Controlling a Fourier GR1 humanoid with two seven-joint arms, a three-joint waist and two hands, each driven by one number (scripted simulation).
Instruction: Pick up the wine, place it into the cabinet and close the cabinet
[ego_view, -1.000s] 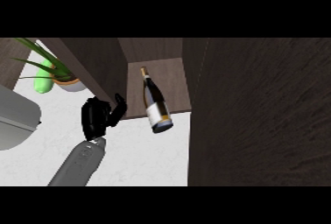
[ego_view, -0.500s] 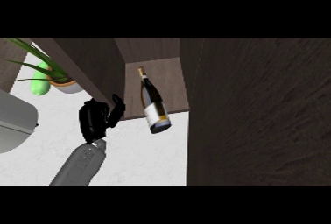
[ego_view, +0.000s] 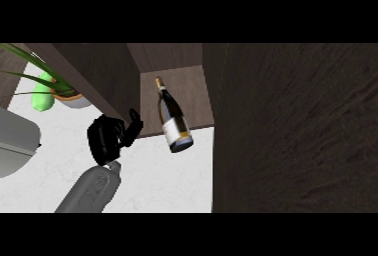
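Right, my left hand (ego_view: 111, 137) sits with fingers curled on nothing; the wine (ego_view: 172, 117) lies at its 2 o'clock, half inside the cabinet (ego_view: 181, 67), neck toward 12.

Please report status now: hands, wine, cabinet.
Left hand empty, fingers curled, beside wine. Right hand not visible. Wine partly in cabinet, base overhanging. Large dark door at right.

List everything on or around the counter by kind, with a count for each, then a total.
Wine bottle: 1
Cabinet: 1
Potted plant: 1
Green vegetable: 1
Grey appliance, only partly in view: 1
Robot hand: 1
Total: 6
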